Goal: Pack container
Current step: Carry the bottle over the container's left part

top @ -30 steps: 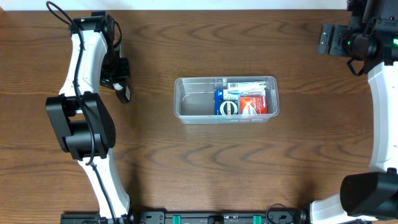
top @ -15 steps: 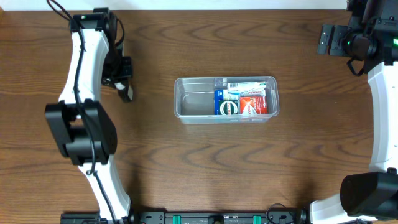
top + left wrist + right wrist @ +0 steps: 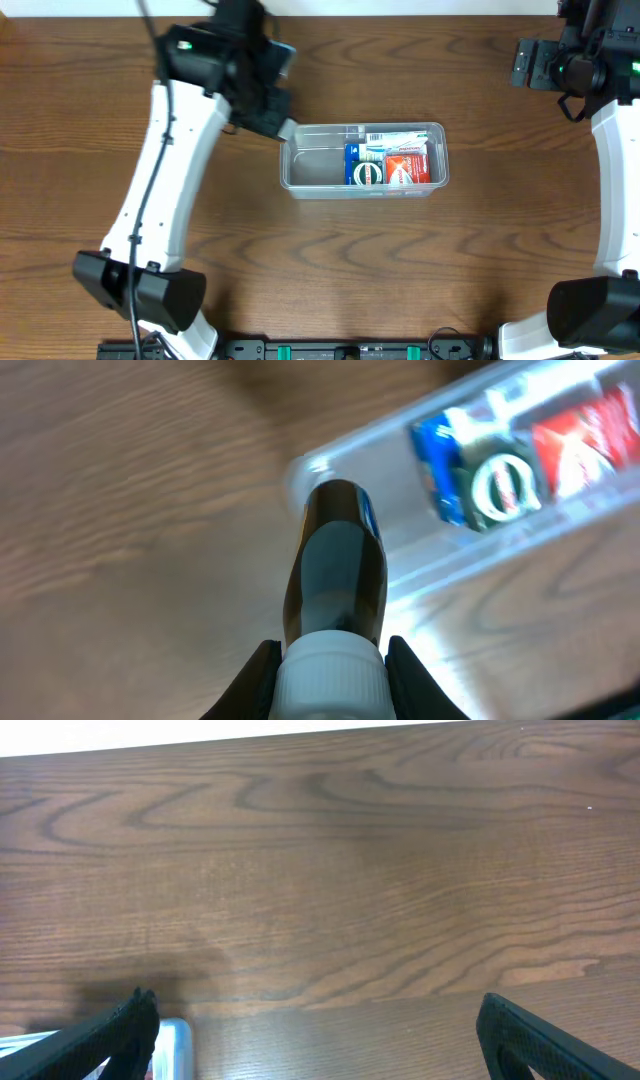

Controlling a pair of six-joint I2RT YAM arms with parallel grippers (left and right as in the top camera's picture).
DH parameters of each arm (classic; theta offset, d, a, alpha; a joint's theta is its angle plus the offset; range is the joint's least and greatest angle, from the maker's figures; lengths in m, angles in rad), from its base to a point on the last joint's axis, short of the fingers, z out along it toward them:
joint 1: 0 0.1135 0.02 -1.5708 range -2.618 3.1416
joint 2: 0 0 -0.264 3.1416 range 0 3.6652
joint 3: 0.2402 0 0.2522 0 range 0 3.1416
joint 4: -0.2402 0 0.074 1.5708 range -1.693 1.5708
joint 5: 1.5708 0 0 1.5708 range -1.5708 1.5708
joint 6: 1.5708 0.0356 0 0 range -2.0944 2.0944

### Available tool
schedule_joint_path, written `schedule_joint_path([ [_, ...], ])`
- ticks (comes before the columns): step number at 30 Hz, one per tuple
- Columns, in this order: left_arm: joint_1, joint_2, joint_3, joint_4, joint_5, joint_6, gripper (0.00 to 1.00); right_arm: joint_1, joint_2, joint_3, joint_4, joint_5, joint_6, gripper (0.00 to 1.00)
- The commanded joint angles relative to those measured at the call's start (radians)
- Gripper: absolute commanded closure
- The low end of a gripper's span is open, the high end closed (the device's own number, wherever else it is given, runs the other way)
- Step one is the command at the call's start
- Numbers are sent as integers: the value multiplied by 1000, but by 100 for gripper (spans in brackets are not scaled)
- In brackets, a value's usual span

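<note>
The clear plastic container [image 3: 300,180] stands mid-table. It holds a blue box [image 3: 364,166], a red box [image 3: 410,166] and a white tube along its far wall. Its left half is bare. My left gripper [image 3: 283,127] is shut on a brown bottle with a white cap [image 3: 334,575], just above the container's left far corner [image 3: 310,465]. The boxes show blurred in the left wrist view [image 3: 500,470]. My right gripper [image 3: 535,62] is open and empty at the far right; its wrist view shows bare wood and one container corner [image 3: 172,1038].
The brown wooden table [image 3: 300,270] stretches all round the container. The white back edge runs along the top of the overhead view. The left arm [image 3: 165,190] crosses the left side of the table.
My left arm has swung right from the far left of the table, carrying the bottle up to the container's left end. The right arm has not moved.
</note>
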Motion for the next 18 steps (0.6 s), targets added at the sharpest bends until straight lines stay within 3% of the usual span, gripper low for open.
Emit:
schedule_joint_path([
  [1,-63,2,4,10,16,54,81,-4,1,5,-1,6,14,1],
  [7,-139,10,-37,74,15,30,81,-4,1,5,-1,6,14,1],
  [12,-142,38,-69,121,11,-130,81,-4,1,5,-1,6,14,1],
  [18,-142,84,-126,145,11,-241,81,-4,1,5,-1,6,14,1],
])
